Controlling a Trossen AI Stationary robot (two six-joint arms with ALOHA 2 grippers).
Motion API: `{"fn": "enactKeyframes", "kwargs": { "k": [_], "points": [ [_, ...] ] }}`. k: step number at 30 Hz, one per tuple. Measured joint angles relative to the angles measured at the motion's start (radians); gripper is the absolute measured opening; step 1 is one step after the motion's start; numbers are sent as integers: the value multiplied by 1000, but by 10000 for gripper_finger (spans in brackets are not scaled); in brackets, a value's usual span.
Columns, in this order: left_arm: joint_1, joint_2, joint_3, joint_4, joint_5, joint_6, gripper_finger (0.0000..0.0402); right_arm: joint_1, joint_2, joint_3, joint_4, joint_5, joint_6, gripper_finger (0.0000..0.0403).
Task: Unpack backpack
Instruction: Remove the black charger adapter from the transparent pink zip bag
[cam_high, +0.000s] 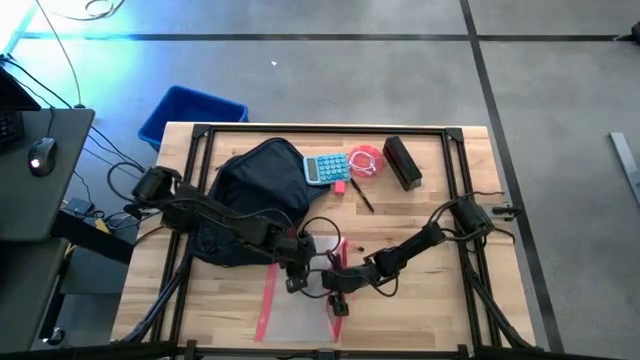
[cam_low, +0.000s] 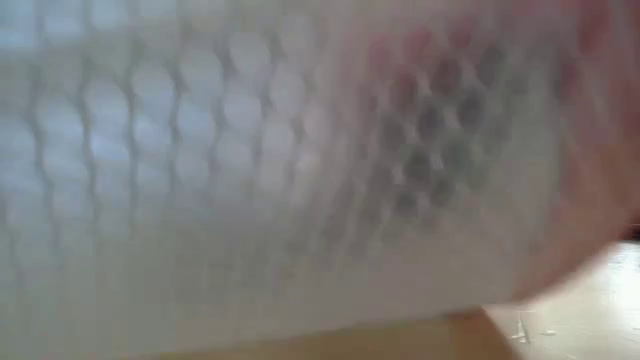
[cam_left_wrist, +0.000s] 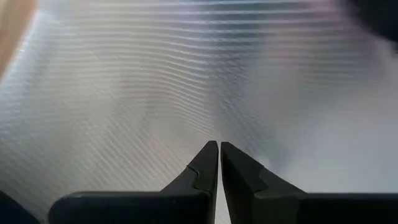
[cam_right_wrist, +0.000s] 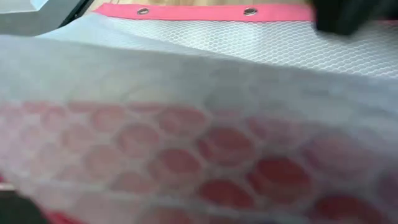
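Your overhead picture is evenly bright, with a bluish glare on the grey floor (cam_high: 60, 45) at upper left and soft shadows under the arms on the pale wooden worktop (cam_high: 420, 215). The low and right wrist views are filled by a translucent white honeycomb-mesh pouch (cam_low: 250, 170), badly out of focus.

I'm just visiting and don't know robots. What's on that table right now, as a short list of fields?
Backpack: dark navy backpack, on the table's left half
Already out: blue calculator, pink coiled cord, black box, pen
Being handled: clear mesh pouch with pink trim, near the front edge
Left gripper: at the pouch, fingers closed
Right gripper: also at the pouch
Beyond the table: blue bin on the floor
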Motion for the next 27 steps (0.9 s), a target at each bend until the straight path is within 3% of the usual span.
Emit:
{"fn": "enactKeyframes", "kwargs": {
  "k": [3,7,15,20,27],
  "points": [
    [-17,-15,2,-41,72,-27,0,0,0,0,-3,3,1,204],
    [-63,21,2,-77,79,-10,0,-4,-5,0,-11,5,2,195],
    [-96,190,4,94,68,-12,0,-13,-6,38,-89,-25,8,255],
    [-63,231,7,107,86,17,0,-15,-7,51,-112,-63,-58,294],
    [-25,234,5,127,70,92,0,-20,-7,52,-121,-121,-147,282]
  ]
}}
